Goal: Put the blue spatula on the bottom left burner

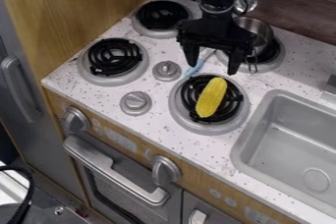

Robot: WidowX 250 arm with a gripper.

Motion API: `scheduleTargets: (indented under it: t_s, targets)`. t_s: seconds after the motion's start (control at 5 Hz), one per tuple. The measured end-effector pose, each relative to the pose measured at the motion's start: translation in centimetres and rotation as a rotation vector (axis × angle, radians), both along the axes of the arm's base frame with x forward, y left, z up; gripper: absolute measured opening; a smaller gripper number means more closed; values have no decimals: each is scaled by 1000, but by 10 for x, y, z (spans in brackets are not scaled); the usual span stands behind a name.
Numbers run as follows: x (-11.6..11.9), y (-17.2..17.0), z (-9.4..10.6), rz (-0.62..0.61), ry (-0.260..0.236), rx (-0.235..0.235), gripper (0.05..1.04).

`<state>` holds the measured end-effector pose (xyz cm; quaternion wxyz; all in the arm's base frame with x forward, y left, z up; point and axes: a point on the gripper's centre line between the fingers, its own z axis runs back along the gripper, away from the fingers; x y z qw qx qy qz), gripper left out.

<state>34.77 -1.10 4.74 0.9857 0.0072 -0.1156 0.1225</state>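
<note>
You have the light blue plastic spatula [198, 65] on the speckled white counter [148, 129], between the small grey knobs and the far right burner. It slants from the far right down toward the rim of the near right burner, so it is apart from the near left burner [113, 59], which is the bottom left one. Your black two-finger gripper [213, 69] hangs over the spatula, its fingers spread wide. The left one, as you see it, comes close to the blue plastic; you cannot tell whether they touch.

Count four round burners, each with a black coil in a grey ring: near left, far left [161, 16], near right [182, 112] and far right [275, 60]. One yellow toy corn cob [212, 97] lies on the near right coil, and one silver metal pot [262, 30] sits on the far right one. You have two grey knobs [166, 70] on the counter and two larger ones [166, 170] on the front panel, above and beside a grey oven handle [115, 169]. One grey sink [289, 144] is at the right.

The gripper covers part of the pot and of the far right burner, and makes the spatula's far end hard to make out. The sink is cut off at the right edge.
</note>
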Motion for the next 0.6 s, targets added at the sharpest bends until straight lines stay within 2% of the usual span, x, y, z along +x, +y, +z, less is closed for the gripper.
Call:
scheduleTargets:
  t_s: [0.2, 0.4, 0.6]
  targets:
    - [-6, 0, -13, 0, 44, 3, 999]
    - [12, 13, -30, 8, 71, 20, 999]
    - [32, 38, -42, 43, 45, 30, 999]
